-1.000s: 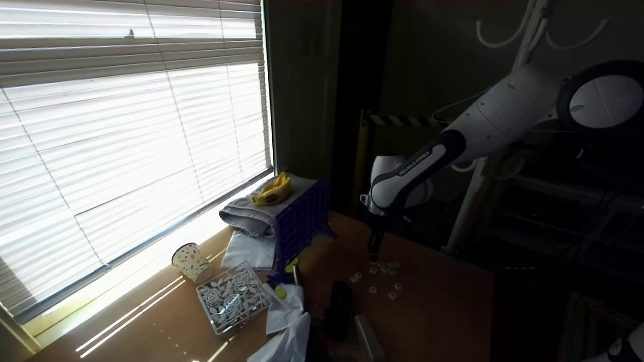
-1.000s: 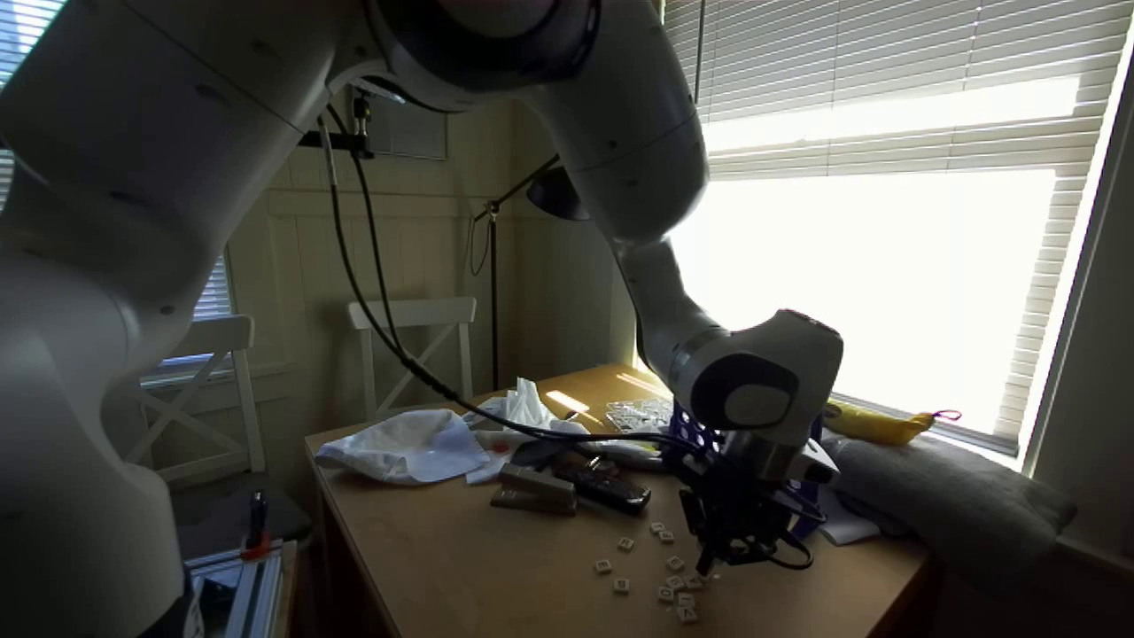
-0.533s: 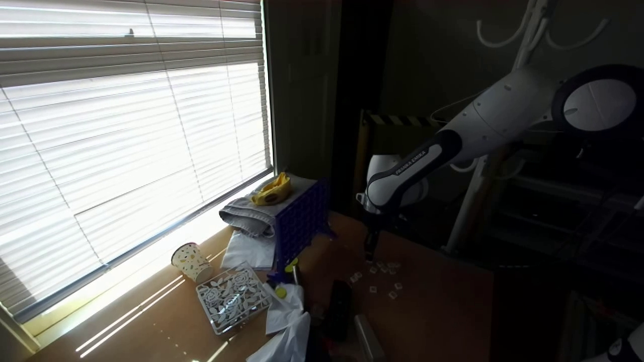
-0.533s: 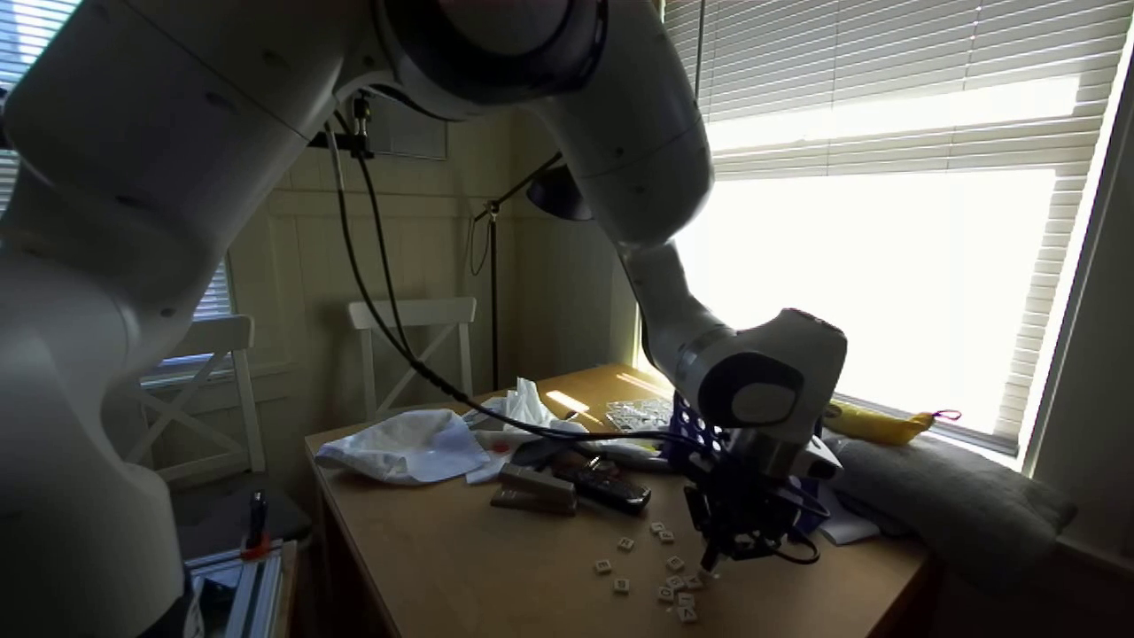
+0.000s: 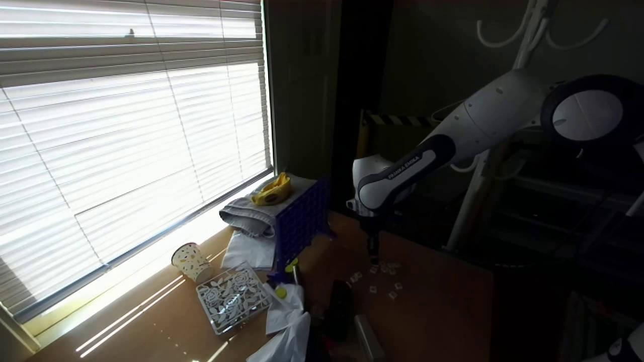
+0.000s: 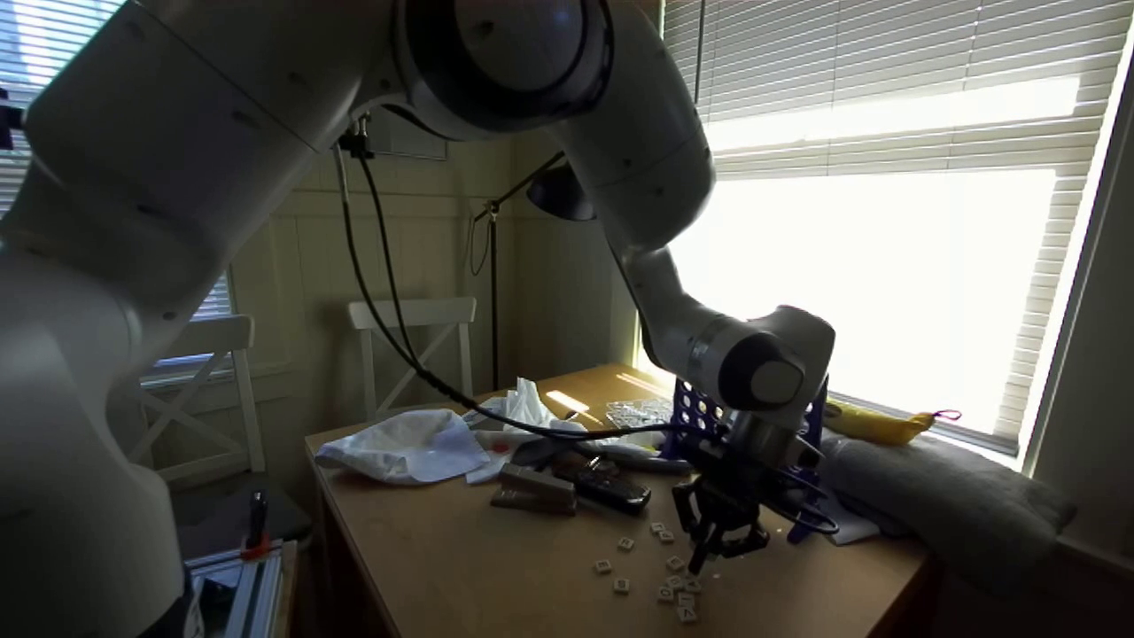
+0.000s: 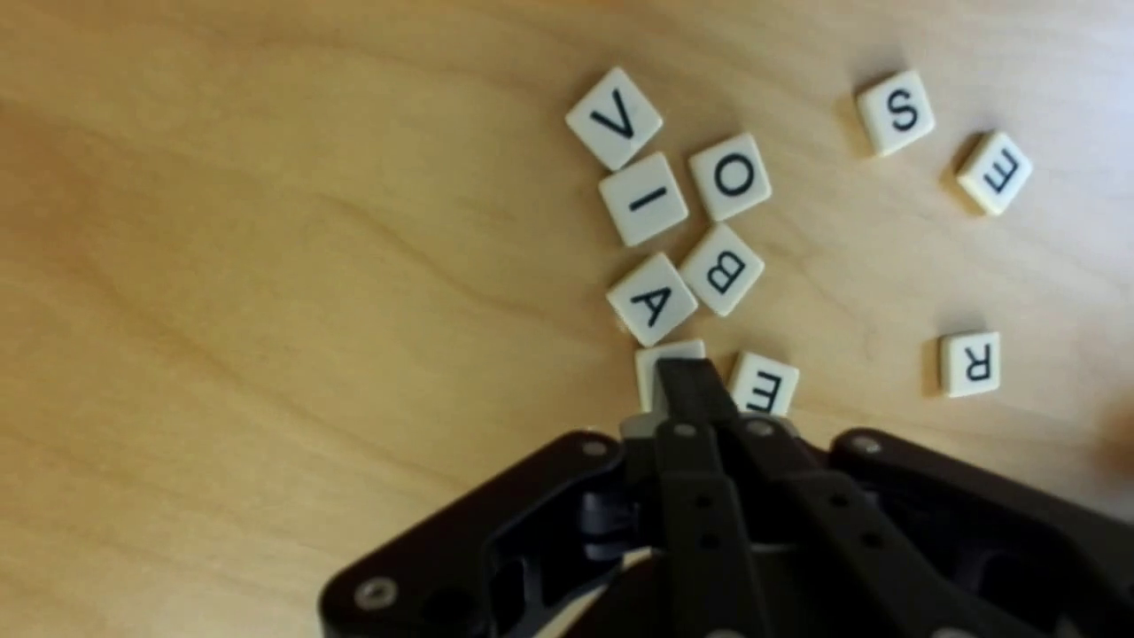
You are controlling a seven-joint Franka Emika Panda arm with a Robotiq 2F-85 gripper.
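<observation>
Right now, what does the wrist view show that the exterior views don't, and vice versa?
Wrist view only: crisp tile letters; in the exterior views they're tiny or lost.
Exterior views only: the arm, blinds, yellow pouch, towel, blue rack.
Both: tiles on the table, and the hand, shut, its tips right by the tiles; contact is unclear.

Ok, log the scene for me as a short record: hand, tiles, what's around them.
Hand: shut, nothing visibly held
Nearest tile: partly hidden by the hand; letter unreadable, contact unclear
Beside it: an E tile
Cluster: tiles V, I, O, B and A, letters up
Set apart in wrist view: S, R and another E
Around: blue grid rack standing upright, speckled cup, floral openwork panel, grey cloth with a yellow pouch on top
Light: daylight through lowered blinds
</observation>
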